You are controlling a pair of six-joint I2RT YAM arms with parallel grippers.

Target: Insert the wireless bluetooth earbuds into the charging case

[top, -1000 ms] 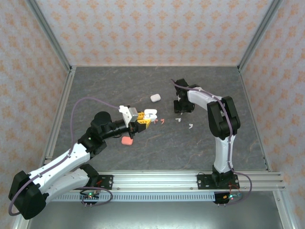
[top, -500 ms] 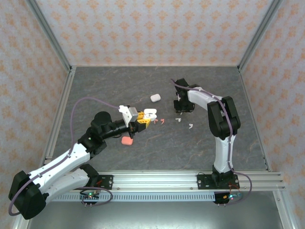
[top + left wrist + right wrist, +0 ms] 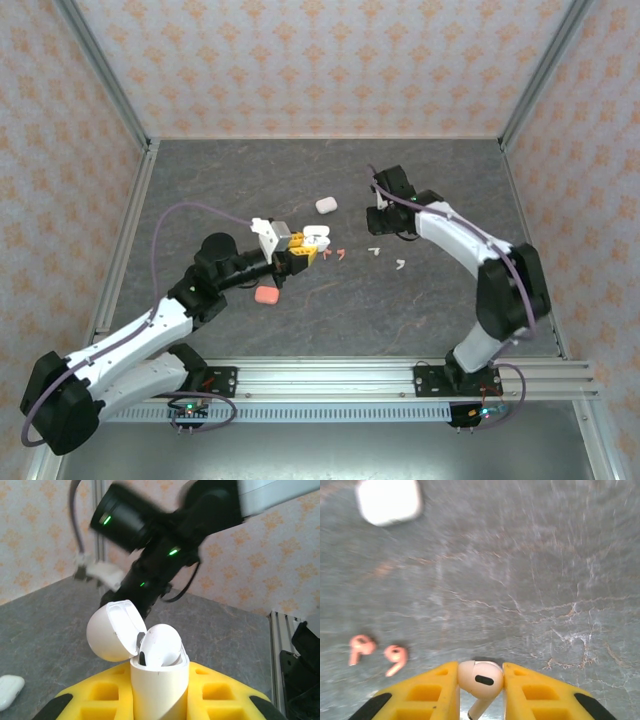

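From above, the left gripper [image 3: 303, 252] sits just to 9 o'clock of the middle of the table [image 3: 220, 180]. It is clamped on the base of a white charging case [image 3: 316, 240]. The left wrist view shows this case upright between the yellow fingers [image 3: 100, 700], its lid swung open toward 9 o'clock.

The right gripper [image 3: 480, 674] hangs at about 1 o'clock of the middle. Its jaws are pinched together on a white earbud [image 3: 481, 681], whose stem points to 6 o'clock in the right wrist view.

Two red-pink earbuds [image 3: 335, 254] lie side by side on the table, just to 3 o'clock of the held case. Two loose white earbuds [image 3: 374, 250] [image 3: 400, 265] lie further toward 3 o'clock, apart from each other and below the right gripper.

A closed white case [image 3: 326, 205] rests at 12 o'clock of the open one. A pink case [image 3: 266, 295] lies at 7 o'clock of the left gripper, close beside the left arm.

A wide band of grey surface runs between the closed case and the far wall at 12 o'clock. Another band lies between the earbuds and the near rail [image 3: 400, 375] at 6 o'clock. The right arm's elbow [image 3: 510, 290] stands near the frame edge at 3 o'clock, and the left arm's cable [image 3: 180, 215] loops over the 9 o'clock side
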